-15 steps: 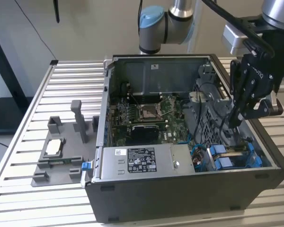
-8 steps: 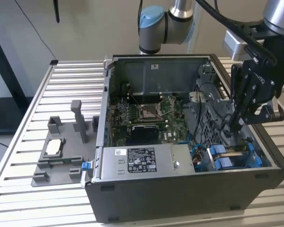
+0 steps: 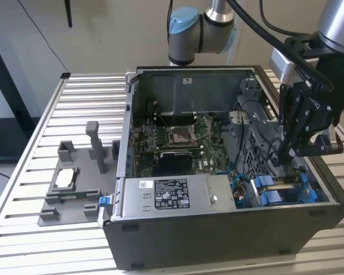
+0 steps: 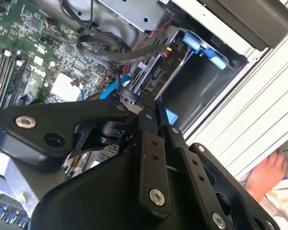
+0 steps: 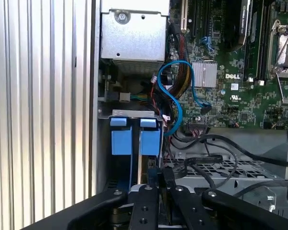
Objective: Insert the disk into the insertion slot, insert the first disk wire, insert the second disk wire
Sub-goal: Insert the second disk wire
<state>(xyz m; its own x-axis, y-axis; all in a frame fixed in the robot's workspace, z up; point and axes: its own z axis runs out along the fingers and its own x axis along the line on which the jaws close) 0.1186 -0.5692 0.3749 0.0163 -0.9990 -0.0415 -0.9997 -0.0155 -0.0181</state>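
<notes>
The disk sits on edge in the insertion slot point(image 3: 286, 182) at the case's front corner on the exterior view's right, its blue frame tabs point(image 3: 268, 192) showing. In the first wrist view the blue tabs point(image 5: 151, 139) stand just ahead of my fingers. My gripper point(image 3: 288, 153) hangs over the slot's inner end. In the second wrist view the gripper point(image 4: 146, 106) is shut on the black connector of a disk wire point(image 4: 127, 92), whose flat black cable point(image 4: 105, 45) loops back over the motherboard. The connector is close to the disk's connector edge point(image 4: 153, 72).
The silver power-supply box point(image 3: 172, 197) lies along the case's front wall. A blue data cable point(image 5: 175, 98) and more black wires point(image 5: 206, 160) run beside the bay. The motherboard point(image 3: 180, 140) fills the case floor. A grey fixture point(image 3: 74, 183) stands on the slatted table. Part of a person point(image 4: 269, 167) is outside the case.
</notes>
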